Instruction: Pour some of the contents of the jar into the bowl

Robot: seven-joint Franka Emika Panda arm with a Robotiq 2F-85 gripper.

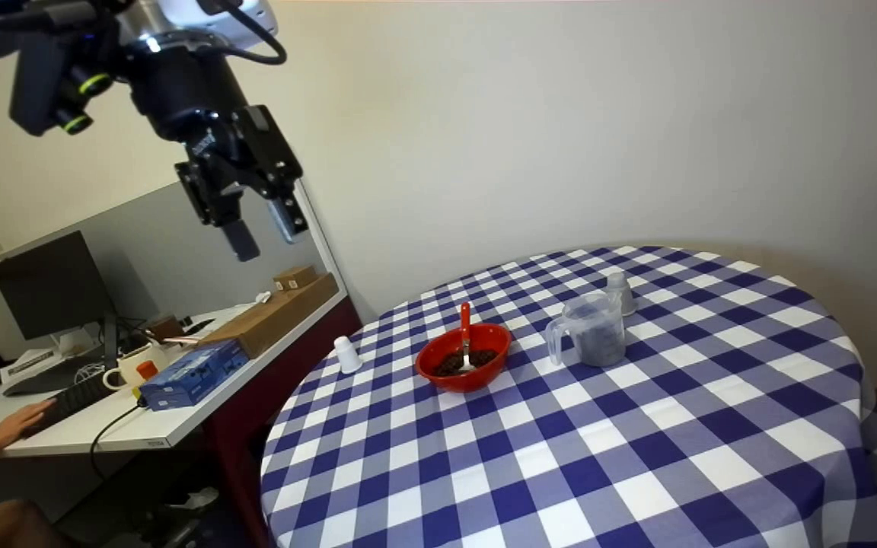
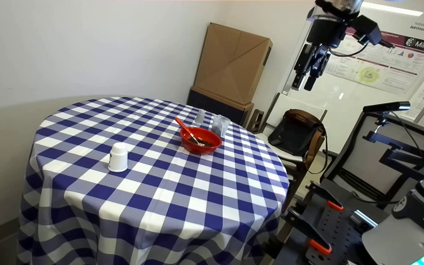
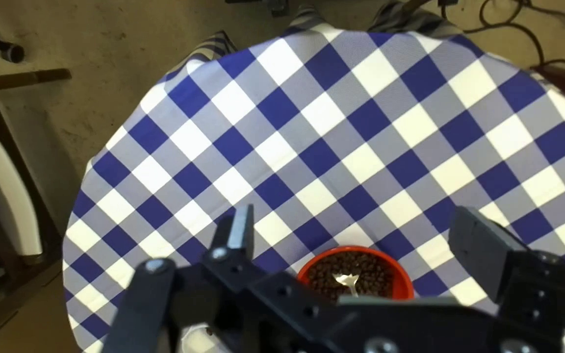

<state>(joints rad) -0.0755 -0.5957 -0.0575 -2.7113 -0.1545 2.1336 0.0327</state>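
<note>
Wrist view: the tool (image 3: 354,215), jaws spread wide with nothing between them, faces down toward the table (image 3: 307,142); the bowl (image 3: 403,285) lies at five o'clock in the field and holds dark beans (image 3: 375,275). In an exterior view, with the bowl as hub of the dial, the jar (image 1: 598,342) stands upright on the table just short of three o'clock, near the bowl but apart from it; the tool hangs at ten o'clock, high and well apart from both.

Step in hand: the jar is ungripped, so presumably either the grasp has yet to be made or the pouring is over. The beans suit both readings, and the jar's contents are too indistinct to decide. If a pour remains, the next move calls for carrying the tool across to the jar, closing on its wall or handle, lifting, and tilting it toward nine o'clock over the bowl.

Surroundings: in an exterior view a slimmer clear container (image 2: 200,116) stands near the jar, at ten o'clock from it, and could crowd a descending finger. A red-handled utensil (image 1: 466,327) rises from the bowl above its rim and may foul the jar's lip. A white container (image 2: 118,158), near nine o'clock from the bowl in both exterior views, lies outside the likely path. Off the table are a cardboard box (image 2: 232,66) and a dark bag (image 2: 294,134).
</note>
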